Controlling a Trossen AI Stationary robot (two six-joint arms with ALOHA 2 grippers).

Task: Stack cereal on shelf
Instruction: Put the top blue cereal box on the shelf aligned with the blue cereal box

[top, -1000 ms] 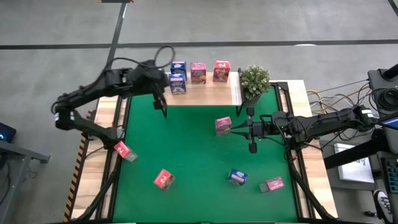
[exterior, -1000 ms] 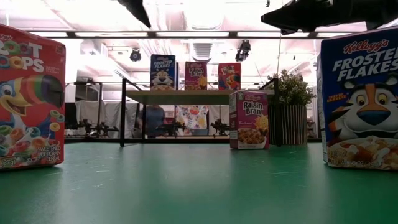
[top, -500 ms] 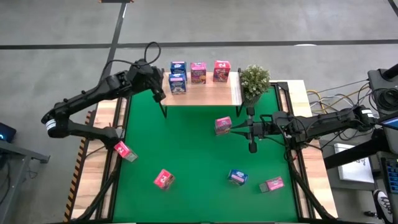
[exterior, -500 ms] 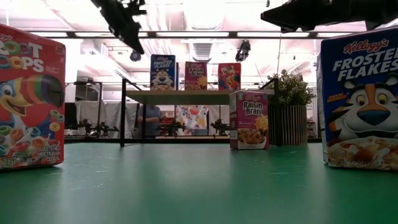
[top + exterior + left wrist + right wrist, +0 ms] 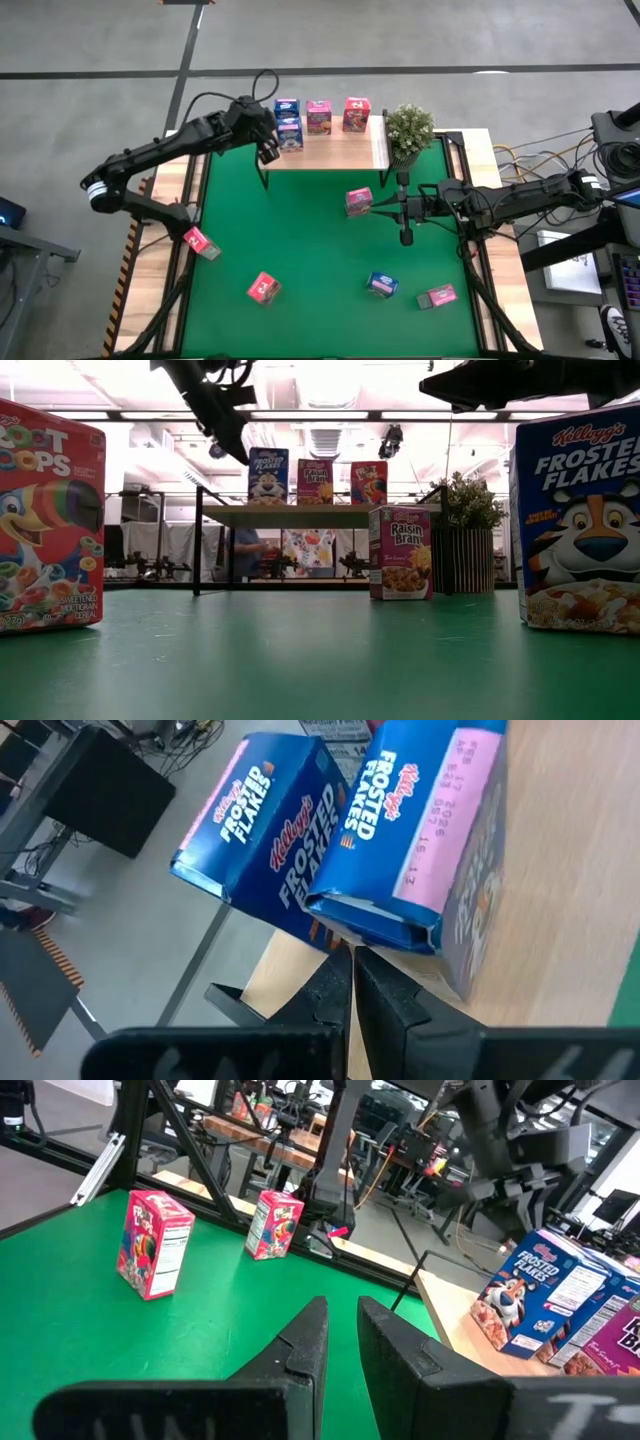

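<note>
- Low view, nearest first: a Froot Loops box (image 5: 50,520) and a Frosted Flakes box (image 5: 580,520) stand on the green mat (image 5: 300,230) at the near edge. Neither is on the shelf (image 5: 340,150), and both look like a long reach.
- Five boxes in all sit on the mat and four on the shelf, so I judge the task under half done.
- Raisin Bran box (image 5: 358,201) stands mid-mat, well below the right gripper (image 5: 382,207).
  - Its fingers show a narrow gap and hold nothing.
  - Going forward like that would likely pass well above the box rather than straddle it, so it should lower and widen first.
- Plant (image 5: 409,130) stands beside the shelf's right end. A box carried in from the right could clip it.
- Left gripper (image 5: 352,955) is at the shelf's left end, fingers all but closed and empty, tips right under the corner of the nearer of two blue boxes (image 5: 420,850).
  - I can't tell whether they touch.
  - A push from there could topple that box into the one behind, or slide either off the back edge.
- Shelf room is tight, so later boxes probably have to go on top, and a crooked base row would make that stack unstable.
</note>
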